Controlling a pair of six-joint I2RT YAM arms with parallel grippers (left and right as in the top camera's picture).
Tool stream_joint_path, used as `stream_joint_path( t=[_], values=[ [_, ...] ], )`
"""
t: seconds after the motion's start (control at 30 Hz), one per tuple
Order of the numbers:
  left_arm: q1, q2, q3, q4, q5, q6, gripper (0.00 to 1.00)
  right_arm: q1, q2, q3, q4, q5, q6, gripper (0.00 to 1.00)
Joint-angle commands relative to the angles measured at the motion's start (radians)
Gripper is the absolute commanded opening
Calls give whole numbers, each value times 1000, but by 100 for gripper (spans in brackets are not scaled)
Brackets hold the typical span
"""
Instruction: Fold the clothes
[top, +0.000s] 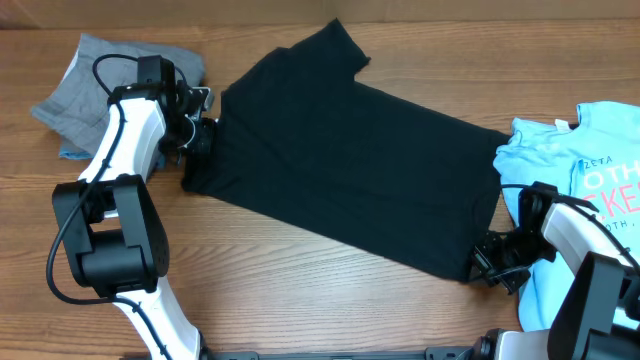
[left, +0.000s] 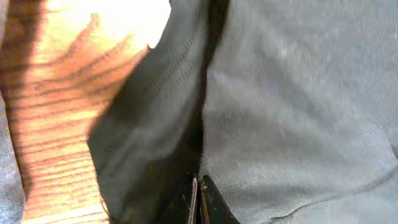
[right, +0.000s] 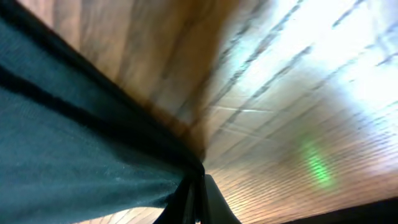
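A plain black T-shirt (top: 350, 170) lies on a table (top: 300, 300) of warm brown wood with darker grain lines; the grey shorts (top: 80, 95) are softly mottled. A light blue tee (top: 600, 130) carries white and coral-pink lettering; the robot arms (top: 128, 140) are white with black joints.

Printed on the light blue short-sleeved cotton tee (top: 555, 150), lying at the right edge of the overhead view: partial lettering only, cut off by the picture's edge and by folds in the cloth. Top line small and white, roughly "ZETA" or "RETA", first letter unsure. Below it, larger white capitals, "OTH" legible before the crop. Under those, big pink-red capitals, "KE" legible, the rest hidden. Lowest, another small white line, perhaps beginning "OTH", too small to confirm. All four lines tilted, climbing slightly toward the right. No complete word or brand name readable from these fragments.
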Motion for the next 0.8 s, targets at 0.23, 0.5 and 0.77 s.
stream_joint_path(
  t=[0.23,0.5,0.77],
  values=[
    [7,10,21,152,8,47,4,-8,-2,-7,-1,68,60,4],
    [7,10,21,110,-72,53,58,-8,-2,-7,5,75,60,4],
    [6,10,11,-110,-47,131,40,-8,-2,-7,13,75,60,4]
  ],
)
